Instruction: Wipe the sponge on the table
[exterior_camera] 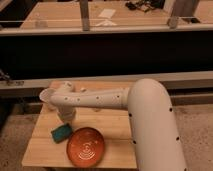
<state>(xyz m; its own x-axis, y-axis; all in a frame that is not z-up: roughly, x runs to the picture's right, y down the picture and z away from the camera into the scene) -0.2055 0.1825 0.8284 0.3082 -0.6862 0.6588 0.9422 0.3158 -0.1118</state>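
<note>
Table (41,146): small, light wood plank top, standing on a speckled floor in front of a long wooden workbench (60,15) with metal rails. Sponge (61,132): a teal-green block with a darker side, lying flat on the table's left half, toward the front edge. Gripper (66,114): hanging from the bent wrist at the left end of the arm, pointed down at the table top, directly behind and just above the sponge in this view. Whether it touches the sponge cannot be told, and its state, apart or closed, cannot be told either. Nothing is seen held in it. Orange plate (86,146): round, much larger than the sponge, on the table at the front centre — its left rim is just beside the sponge's right end. Arm (150,117): white and thick, rising at the right foreground, then reaching left across the table's rear half to the wrist.
</note>
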